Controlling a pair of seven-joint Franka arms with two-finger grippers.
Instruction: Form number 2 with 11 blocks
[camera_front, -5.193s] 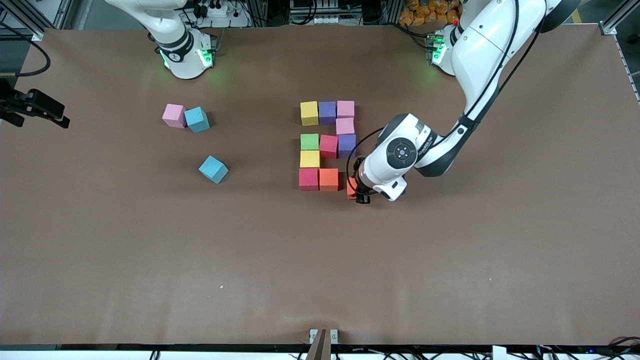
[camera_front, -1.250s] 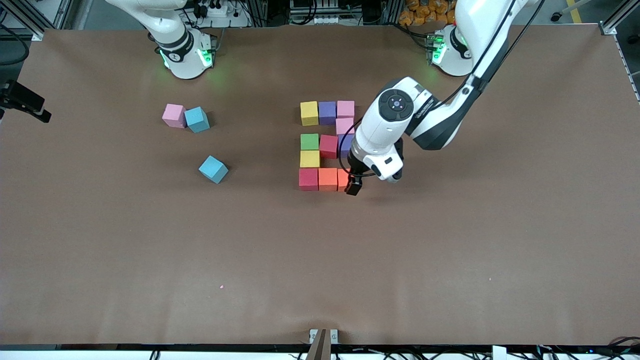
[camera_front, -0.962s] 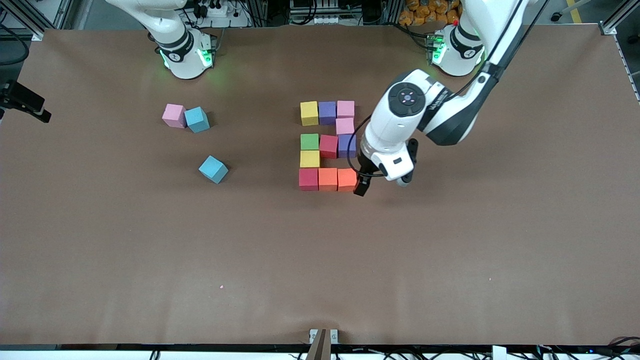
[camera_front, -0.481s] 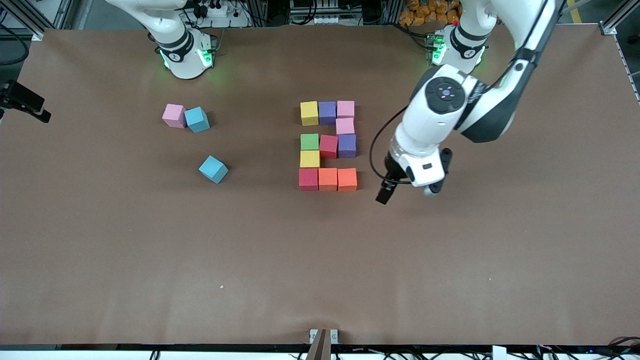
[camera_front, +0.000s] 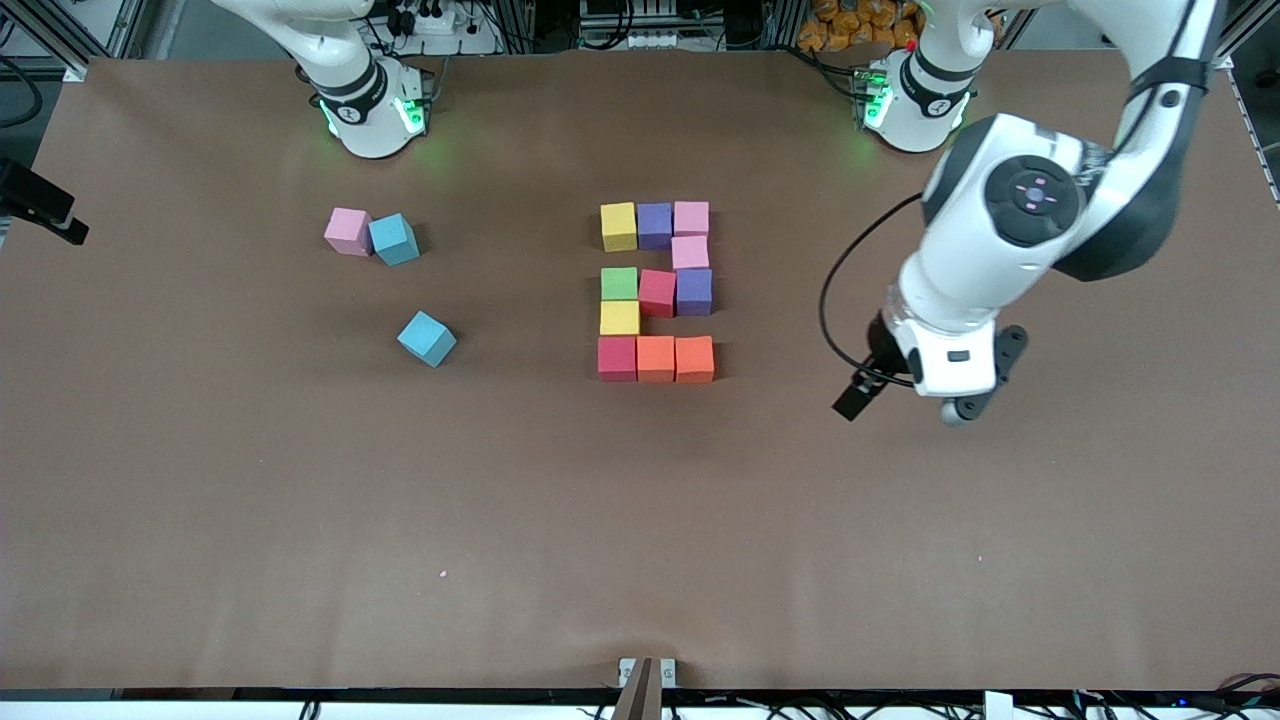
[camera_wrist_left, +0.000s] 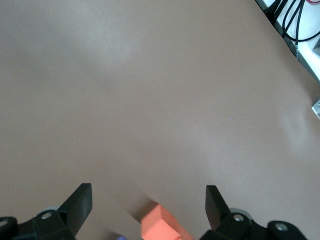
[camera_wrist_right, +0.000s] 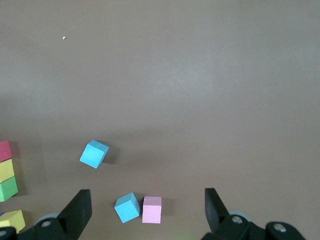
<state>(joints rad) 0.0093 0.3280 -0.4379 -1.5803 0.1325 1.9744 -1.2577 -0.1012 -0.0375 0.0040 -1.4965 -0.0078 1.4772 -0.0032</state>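
Note:
Eleven blocks lie as a blocky number 2 (camera_front: 656, 290) mid-table: yellow (camera_front: 619, 226), purple (camera_front: 655, 225) and pink (camera_front: 691, 218) in the row nearest the bases, a pink one (camera_front: 690, 252) under it, then green (camera_front: 619, 283), red (camera_front: 657, 292), purple (camera_front: 694, 291), then yellow (camera_front: 619, 317), then red (camera_front: 617, 358), orange (camera_front: 656, 358), orange (camera_front: 694, 359). My left gripper (camera_front: 858, 398) is open and empty, up over bare table beside the 2 toward the left arm's end. Its wrist view (camera_wrist_left: 148, 188) shows the end orange block (camera_wrist_left: 159, 227) between the spread fingers, far below.
A spare pink cube (camera_front: 347, 231) touches a light-blue cube (camera_front: 393, 239) toward the right arm's end; another light-blue cube (camera_front: 427, 338) lies nearer the camera. My right gripper (camera_wrist_right: 147, 192) waits open, high above these; a dark part of it (camera_front: 40, 208) shows at the table's edge.
My left gripper let go of the second orange block at the end of the 2's nearest row, then rose and swung away toward the left arm's end. The blocks stayed put.

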